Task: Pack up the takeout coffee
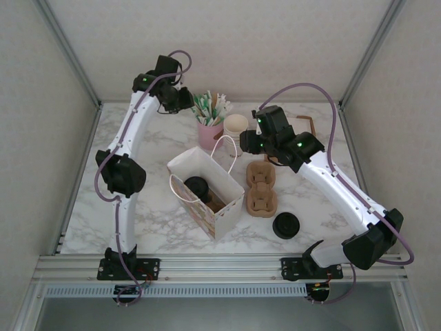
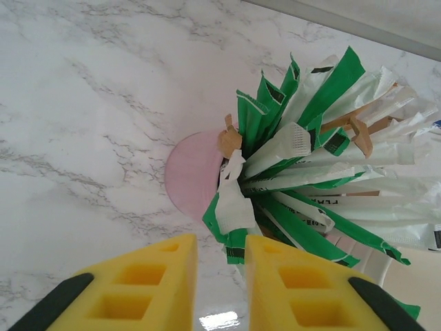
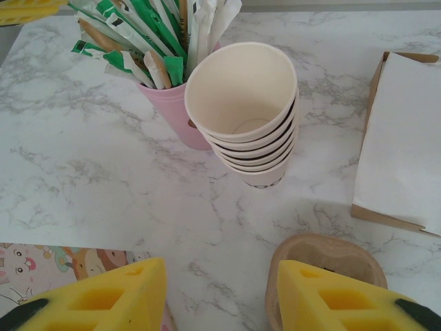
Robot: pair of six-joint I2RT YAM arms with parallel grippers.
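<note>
The takeout coffee (image 1: 197, 186), a cup with a black lid, stands inside the open white paper bag (image 1: 222, 219) at the table's middle. My left gripper (image 1: 183, 102) hovers at the back beside the pink cup (image 2: 189, 176) full of green and white packets (image 2: 303, 148). Its yellow jaws (image 2: 222, 243) stand a narrow gap apart, and the end of one green packet reaches just between the tips without being pinched. My right gripper (image 3: 220, 269) is open with only bare marble between its fingers, just short of the stack of lidless paper cups (image 3: 248, 117).
A brown pulp cup carrier (image 1: 262, 187) lies right of the bag, partly under my right finger (image 3: 331, 296). A loose black lid (image 1: 285, 225) sits near the front. A brown holder of white napkins (image 3: 403, 138) lies at the back right.
</note>
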